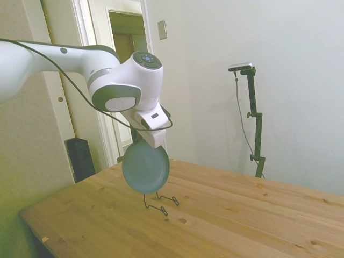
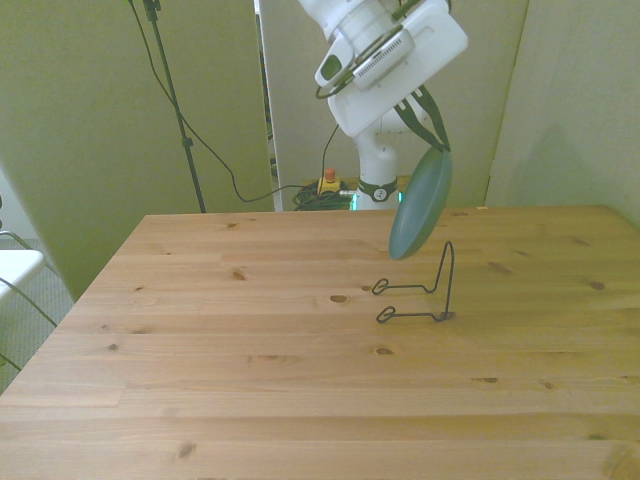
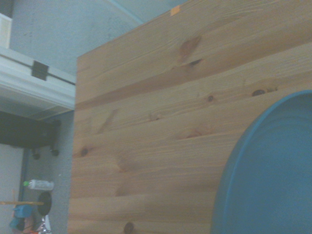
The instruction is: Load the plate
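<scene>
Plate (image 3: 268, 170) cropped in wrist view

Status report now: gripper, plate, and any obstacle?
Gripper shut on plate, held on edge above wire rack. Not yet seated. Nothing in the way.

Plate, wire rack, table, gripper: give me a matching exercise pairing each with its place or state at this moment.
Things:
1. plate
2. wire rack
3. table
4. gripper

States:
A. stands empty on the wood
B. hangs on edge in the air, above the rack
C. bears only the rack
D. holds the plate by its top rim

Pairs: 1-B, 2-A, 3-C, 4-D
</scene>
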{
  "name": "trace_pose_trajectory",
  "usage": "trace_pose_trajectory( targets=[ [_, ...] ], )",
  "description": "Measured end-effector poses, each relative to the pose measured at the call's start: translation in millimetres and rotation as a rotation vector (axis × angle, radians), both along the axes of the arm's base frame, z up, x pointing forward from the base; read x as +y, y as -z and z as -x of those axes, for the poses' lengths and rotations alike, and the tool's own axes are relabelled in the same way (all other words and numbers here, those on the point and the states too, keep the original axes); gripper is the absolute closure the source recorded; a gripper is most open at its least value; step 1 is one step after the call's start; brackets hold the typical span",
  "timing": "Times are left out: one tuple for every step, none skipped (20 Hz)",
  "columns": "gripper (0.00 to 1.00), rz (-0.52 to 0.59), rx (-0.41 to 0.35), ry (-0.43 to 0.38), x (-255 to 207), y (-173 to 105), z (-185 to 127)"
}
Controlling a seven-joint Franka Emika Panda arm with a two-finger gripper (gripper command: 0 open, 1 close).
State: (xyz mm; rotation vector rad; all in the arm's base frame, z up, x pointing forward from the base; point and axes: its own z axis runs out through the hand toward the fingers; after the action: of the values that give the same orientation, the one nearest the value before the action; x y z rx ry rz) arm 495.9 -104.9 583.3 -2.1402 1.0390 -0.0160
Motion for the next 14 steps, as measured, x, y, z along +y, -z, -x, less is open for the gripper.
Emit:
trace_pose_trajectory(
  targets=[
    [1.00, -0.016, -0.009, -0.010, -9, -2, 4],
    [1.00, -0.026, -0.013, -0.020, -15, -2, 6],
    [1.00, -0.035, -0.016, -0.022, -20, 0, 7],
    [1.00, -0.042, -0.014, -0.030, -22, 3, 6],
    [1.00, -0.046, -0.013, -0.035, -23, 7, 3],
    [1.00, -0.050, -0.009, -0.041, -23, 13, -2],
    [1.00, -0.053, -0.004, -0.047, -21, 18, -7],
    [1.00, -0.055, 0.001, -0.053, -20, 23, -12],
    [1.00, -0.058, 0.004, -0.060, -18, 27, -17],
    [1.00, -0.060, 0.005, -0.066, -16, 30, -20],
    [1.00, -0.061, 0.006, -0.073, -14, 32, -22],
    [1.00, -0.062, 0.006, -0.079, -14, 34, -23],
    [1.00, -0.063, 0.007, -0.084, -14, 36, -24],
    [1.00, -0.064, 0.008, -0.088, -14, 37, -24]
  ],
)
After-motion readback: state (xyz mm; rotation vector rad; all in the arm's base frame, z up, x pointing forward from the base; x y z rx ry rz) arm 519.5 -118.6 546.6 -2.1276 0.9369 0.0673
